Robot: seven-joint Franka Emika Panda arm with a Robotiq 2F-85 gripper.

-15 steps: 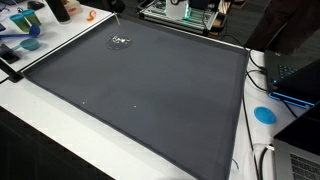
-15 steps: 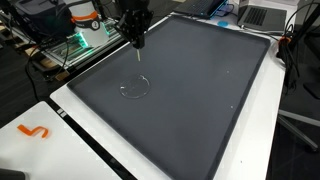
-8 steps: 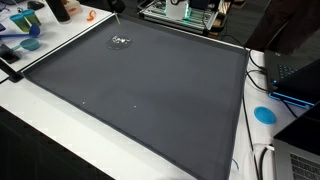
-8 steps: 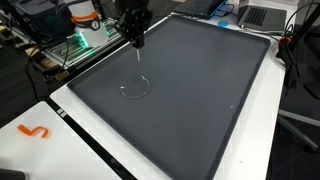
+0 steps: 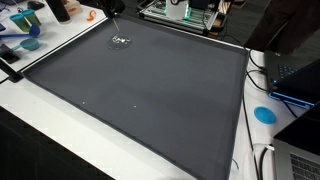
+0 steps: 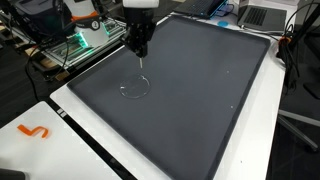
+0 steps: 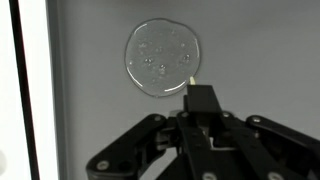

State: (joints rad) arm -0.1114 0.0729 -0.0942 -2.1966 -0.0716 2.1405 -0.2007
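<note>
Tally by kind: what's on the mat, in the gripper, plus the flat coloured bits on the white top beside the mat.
clear round blob on the mat: 1
thin rod in the gripper: 1
orange S-piece: 1
blue disc: 1
Total: 4

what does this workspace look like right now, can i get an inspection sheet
surface: dark grey mat lying flat on a white table
job's things: clear round patch, wet-looking, on the mat near one edge; thin rod held in the tool, its pale tip at the patch's rim in the wrist view, contact cannot be told
clutter: orange S-shaped hook and blue disc, both off the mat
tool: shut on the thin rod, above the patch
cables: cables on the table beside the mat
surroundings: laptop; equipment rack with green light
</note>
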